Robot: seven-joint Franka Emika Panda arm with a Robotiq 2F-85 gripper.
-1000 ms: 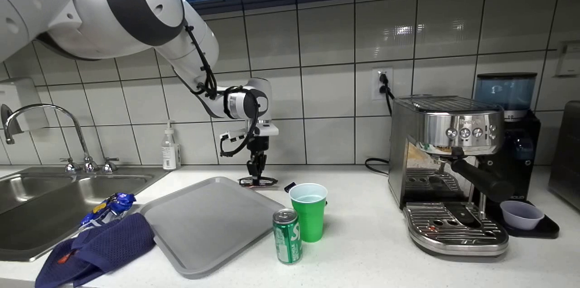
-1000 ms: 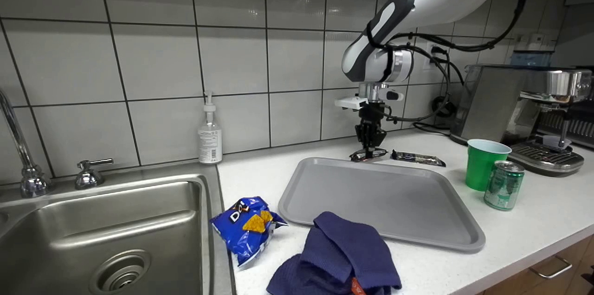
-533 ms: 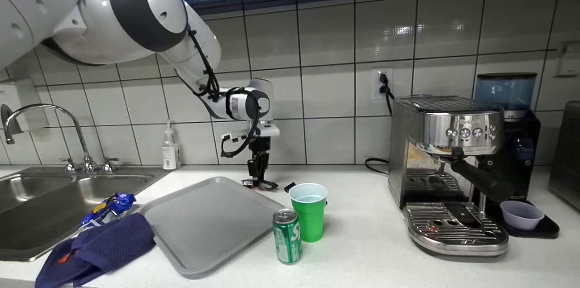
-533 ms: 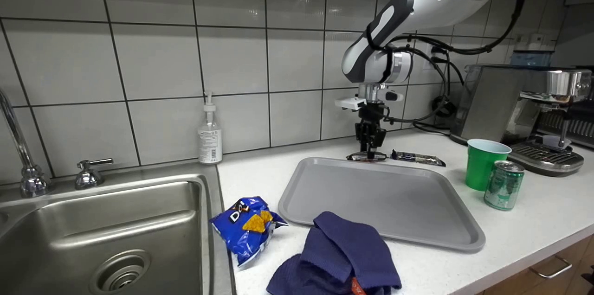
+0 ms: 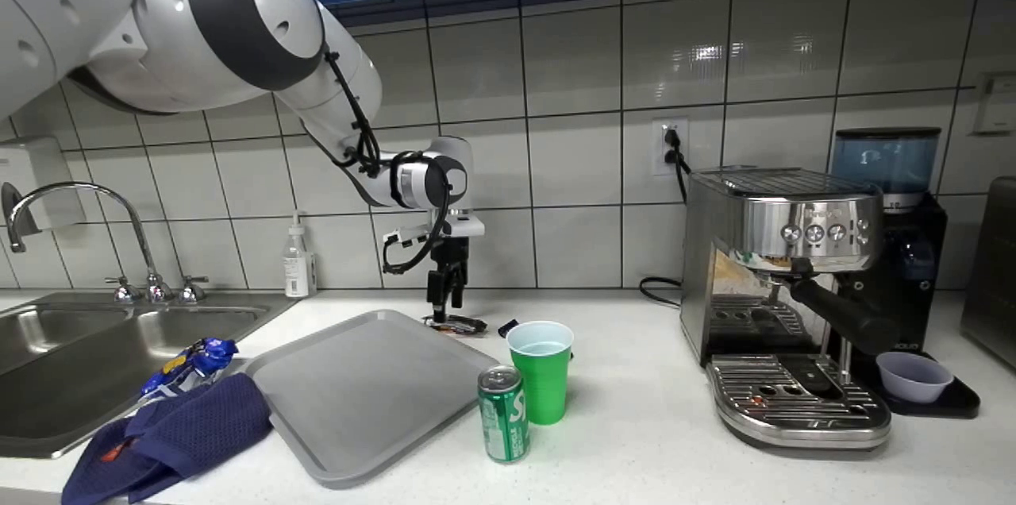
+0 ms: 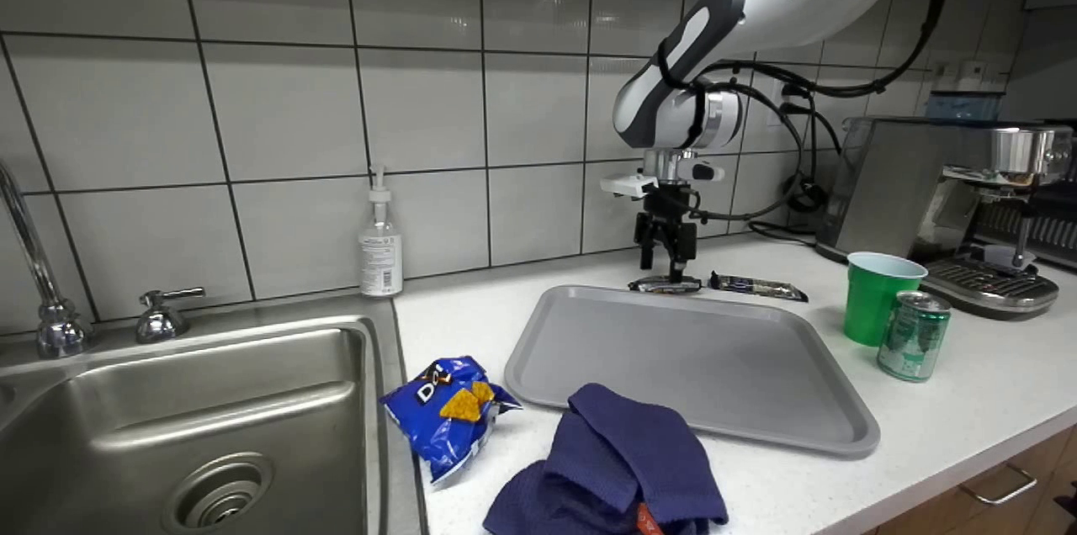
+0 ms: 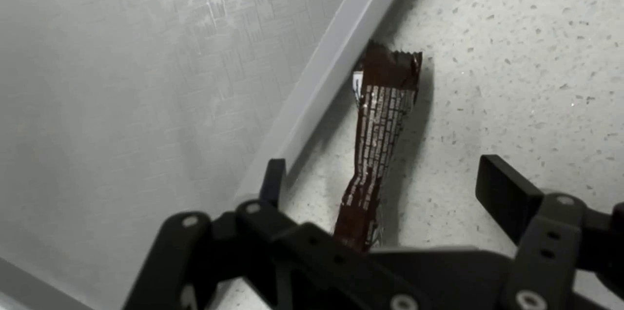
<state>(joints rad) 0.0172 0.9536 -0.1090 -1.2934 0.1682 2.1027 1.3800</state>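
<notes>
The claw (image 7: 382, 181) stands spread wide and unclenched, its fingers (image 7: 509, 198) well apart. Between them, in the wrist view, a wrapped bar (image 7: 381, 125) lies on the counter (image 7: 512, 81), ungripped, with a visible gap on either side. One end sits just beside the grey tray (image 7: 324, 73); contact there is unclear. One finger overlaps the tray's edge; touching cannot be confirmed.

Wht counter (image 5: 627, 441) has brn wrapper (image 7: 380, 139), gry tray (image 6: 690, 358), cup (image 5: 548, 382), can (image 5: 503, 416), towel (image 6: 614, 468), chip bag (image 6: 450, 413).
</notes>
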